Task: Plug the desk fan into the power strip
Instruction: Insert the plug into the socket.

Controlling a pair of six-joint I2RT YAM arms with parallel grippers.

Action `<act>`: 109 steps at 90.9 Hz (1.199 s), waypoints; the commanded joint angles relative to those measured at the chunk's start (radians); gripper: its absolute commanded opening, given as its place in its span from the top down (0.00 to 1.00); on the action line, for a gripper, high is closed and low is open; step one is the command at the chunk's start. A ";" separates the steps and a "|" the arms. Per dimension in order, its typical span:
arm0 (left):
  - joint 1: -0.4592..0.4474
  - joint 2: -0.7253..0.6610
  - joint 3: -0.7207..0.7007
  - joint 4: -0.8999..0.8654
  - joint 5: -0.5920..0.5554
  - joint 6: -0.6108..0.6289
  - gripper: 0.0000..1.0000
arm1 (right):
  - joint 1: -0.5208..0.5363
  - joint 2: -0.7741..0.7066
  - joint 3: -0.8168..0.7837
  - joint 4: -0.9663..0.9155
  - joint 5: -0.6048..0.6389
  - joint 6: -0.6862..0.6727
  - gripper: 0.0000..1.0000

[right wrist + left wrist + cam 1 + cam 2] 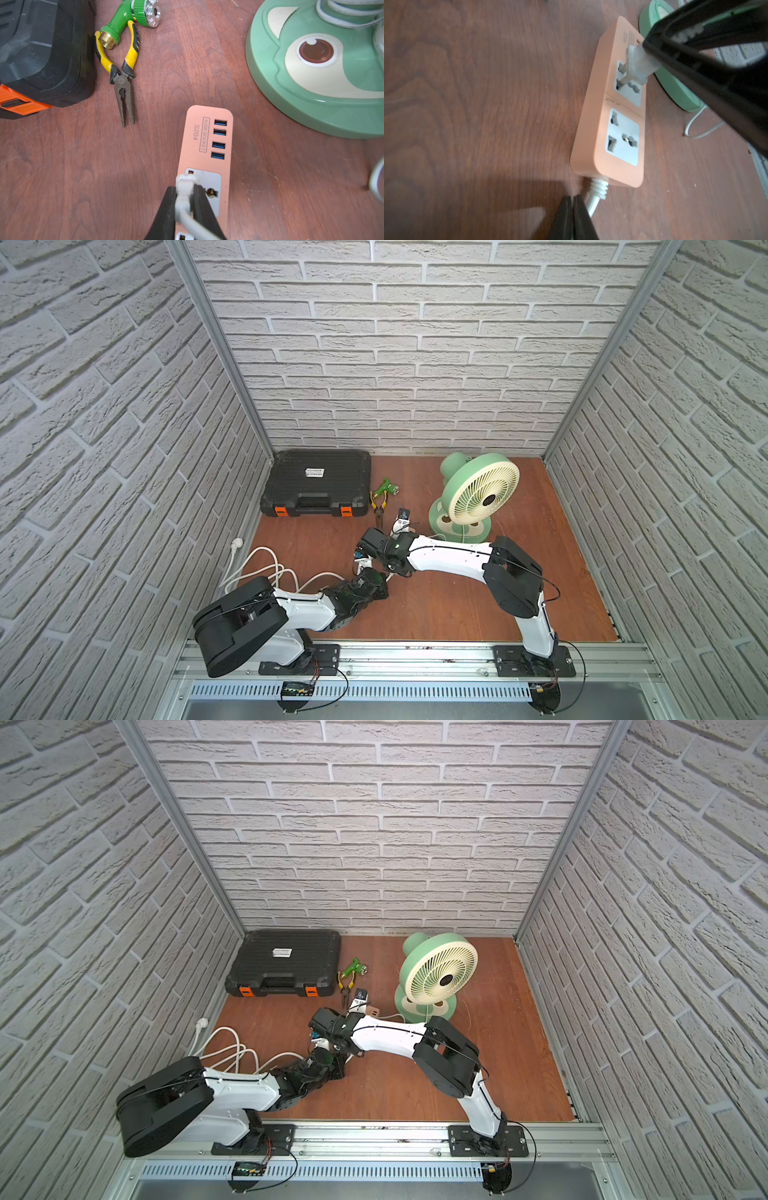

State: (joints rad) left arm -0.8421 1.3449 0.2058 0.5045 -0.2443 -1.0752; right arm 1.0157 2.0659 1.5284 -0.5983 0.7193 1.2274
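Note:
The mint-green desk fan [478, 493] [440, 973] stands upright at the back right. Its round base [311, 93] is close beside the peach power strip [199, 141] [600, 124], which lies flat on the wooden floor. My right gripper [185, 192] is shut on the fan's small white plug [185, 182] [636, 62]. The plug's prongs reach into the socket next to the USB ports, and part of them shows. My left gripper [572, 200] is shut with nothing between its fingers. It rests on the floor beside the strip's thick white cable [593, 201].
A black toolcase [316, 483] lies at the back left. Yellow-handled pliers [124, 68] and a green hose nozzle [135, 12] lie between it and the fan. The strip's cable [257, 568] coils at the left wall. Brick walls enclose three sides.

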 commanded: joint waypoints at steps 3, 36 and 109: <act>-0.007 0.010 -0.013 0.003 -0.003 0.006 0.90 | 0.004 0.001 -0.015 -0.032 -0.007 0.014 0.97; -0.007 0.014 -0.008 -0.004 -0.003 0.008 0.90 | -0.010 0.013 -0.039 -0.028 -0.035 0.043 0.97; -0.009 0.026 -0.009 0.003 -0.006 0.006 0.90 | -0.016 0.011 -0.037 -0.018 -0.052 0.027 0.97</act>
State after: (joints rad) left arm -0.8429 1.3533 0.2058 0.5159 -0.2504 -1.0752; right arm 1.0012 2.0712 1.5146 -0.5861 0.6888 1.2652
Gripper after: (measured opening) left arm 0.104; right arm 0.183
